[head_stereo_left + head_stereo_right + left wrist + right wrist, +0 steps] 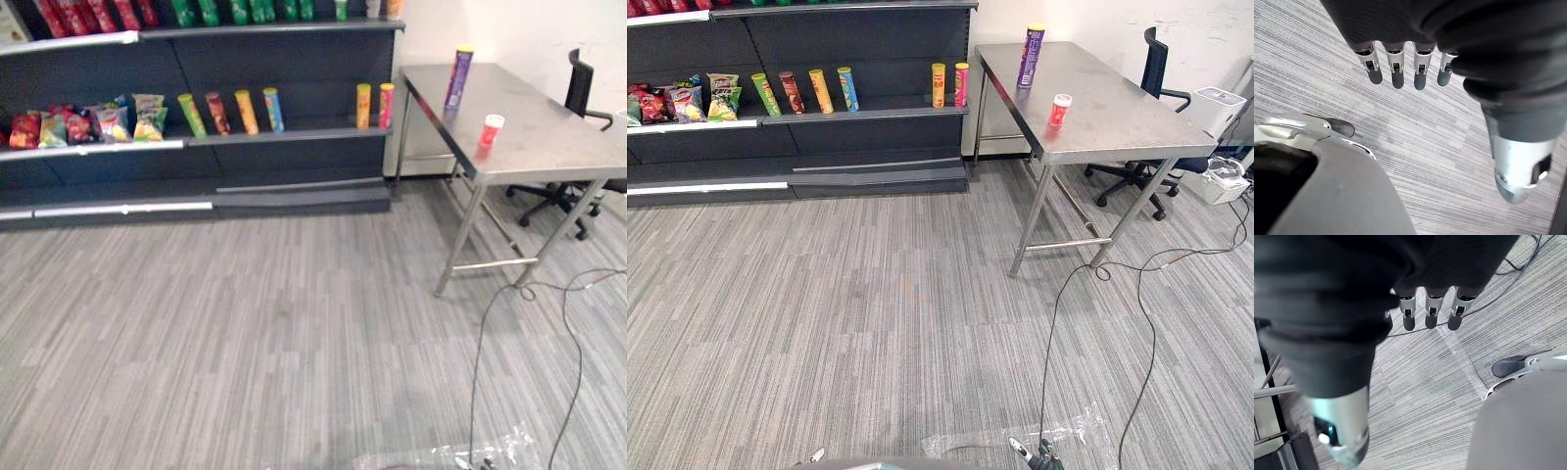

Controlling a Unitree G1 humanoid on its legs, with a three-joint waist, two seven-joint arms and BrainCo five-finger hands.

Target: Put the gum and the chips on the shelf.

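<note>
Steel table (549,127) ahead-right, holding both items upright: purple chips can (458,76) farther back, red gum tub (490,131) nearer, the two apart. Shelf (294,137) ahead-left, beside the table. Left hand (1397,73) and right hand (1430,316) hanging over carpet (872,323), fingers straight, empty. Well apart from both items; right hand on the nearer side. Likely walk-in first, then side grasp across the vertical axis.

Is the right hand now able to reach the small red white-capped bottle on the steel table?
Probably not yet: the right hand hangs open over the grey carpet, far from the small red white-capped bottle on the steel table. No furniture stands between.
</note>
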